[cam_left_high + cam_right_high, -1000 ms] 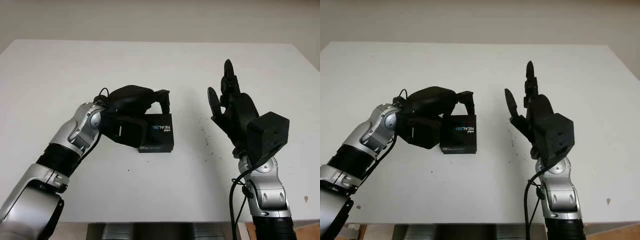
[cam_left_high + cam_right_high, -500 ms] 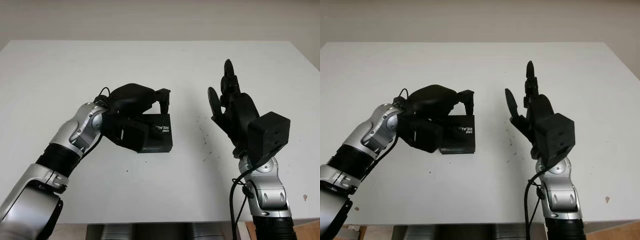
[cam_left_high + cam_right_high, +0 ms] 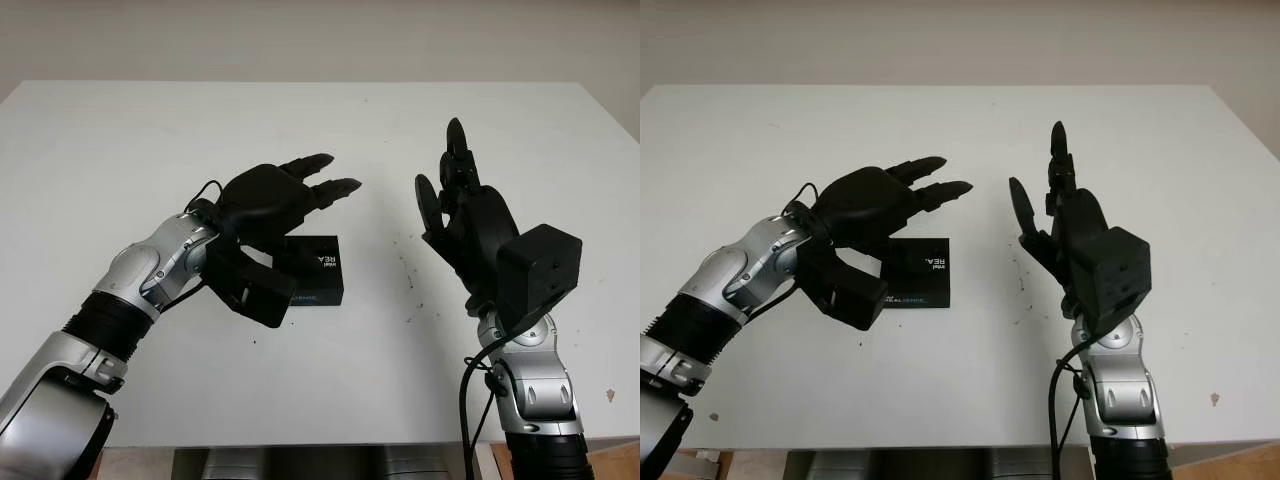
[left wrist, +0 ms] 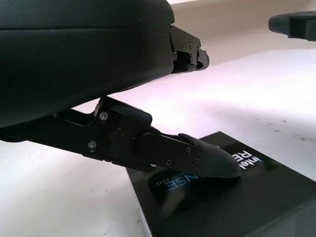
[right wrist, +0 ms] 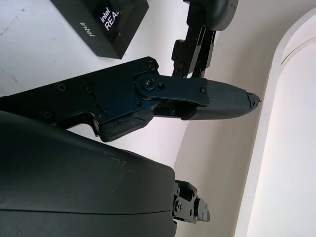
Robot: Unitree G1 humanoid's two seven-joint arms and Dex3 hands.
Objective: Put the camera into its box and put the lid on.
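Observation:
A black box [image 3: 318,270] with white "intel REALSENSE" lettering on its lid lies flat and closed on the white table [image 3: 300,130], a little left of centre. My left hand [image 3: 300,235] hovers open just above and left of it, fingers [image 3: 325,172] stretched out over the box's far edge and the thumb low over its lid. In the left wrist view one finger [image 4: 197,158] hangs close over the lid of the box [image 4: 222,197]. My right hand [image 3: 445,175] stands upright and open to the box's right, holding nothing. The inside of the box is hidden.
The table's far edge meets a pale wall [image 3: 320,40]. Small dark specks [image 3: 408,275] mark the table between the box and the right hand. The right wrist view catches the box [image 5: 106,19] from a distance past the hand's fingers [image 5: 217,101].
My left hand has let go of the box and its fingers have opened and lifted. The box has settled flat on the table. The right hand has not moved.

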